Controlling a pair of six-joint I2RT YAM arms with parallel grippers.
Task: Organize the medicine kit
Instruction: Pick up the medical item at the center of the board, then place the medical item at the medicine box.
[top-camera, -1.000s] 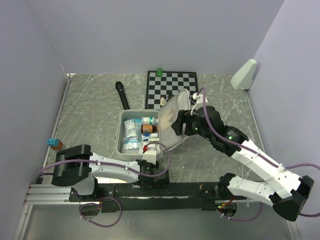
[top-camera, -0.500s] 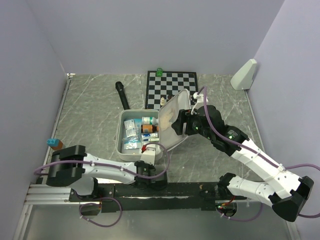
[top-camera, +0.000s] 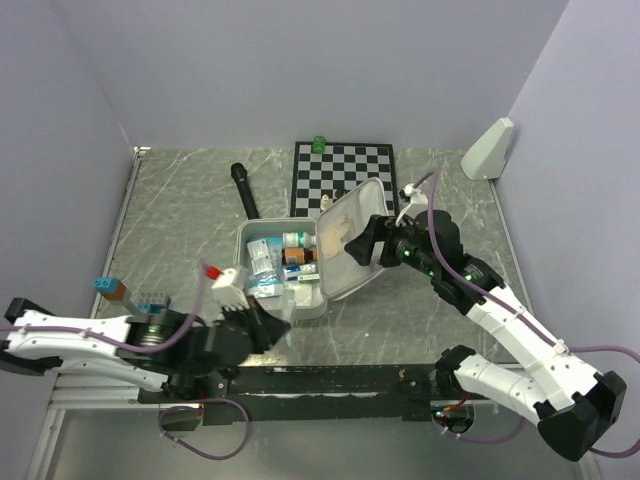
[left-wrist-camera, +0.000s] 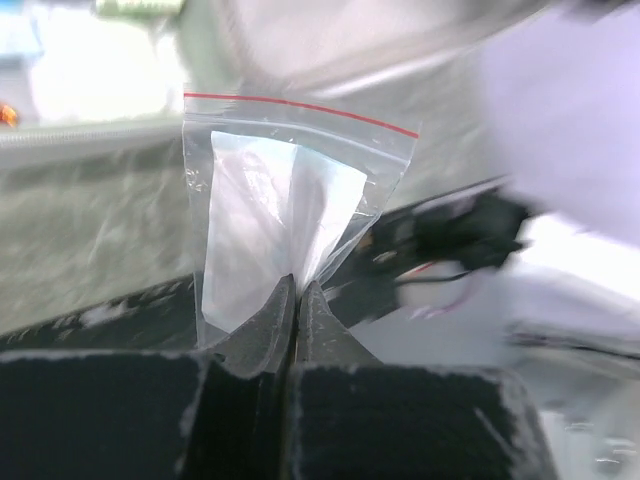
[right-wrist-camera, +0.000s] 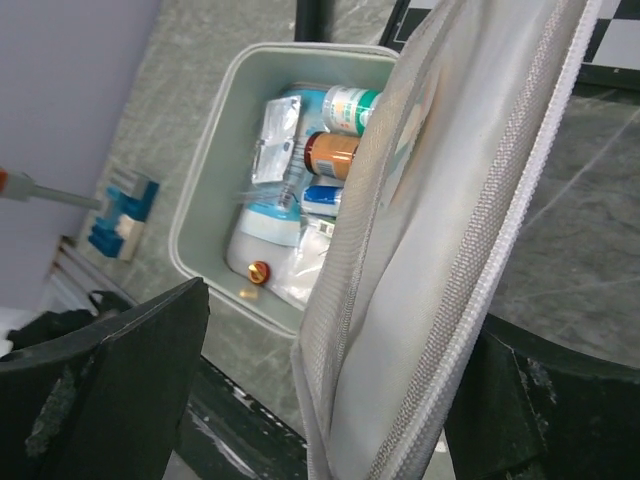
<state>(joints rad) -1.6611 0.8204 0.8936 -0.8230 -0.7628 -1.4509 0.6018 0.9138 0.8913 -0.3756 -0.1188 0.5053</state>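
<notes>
Left pincer (left-wrist-camera: 297, 285): clenches clear zip bag (left-wrist-camera: 290, 210) sticking out past its tips. Right pincer (right-wrist-camera: 340, 400): released, straddles lid (right-wrist-camera: 440, 220) of medicine kit (right-wrist-camera: 205, 190).

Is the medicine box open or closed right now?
Open. The medicine kit has its lid tilted up off the base, and the bottles and packets inside are showing.

Top camera looks steeply down from afar; the close right wrist camera shares the medicine kit (top-camera: 243, 265).
</notes>
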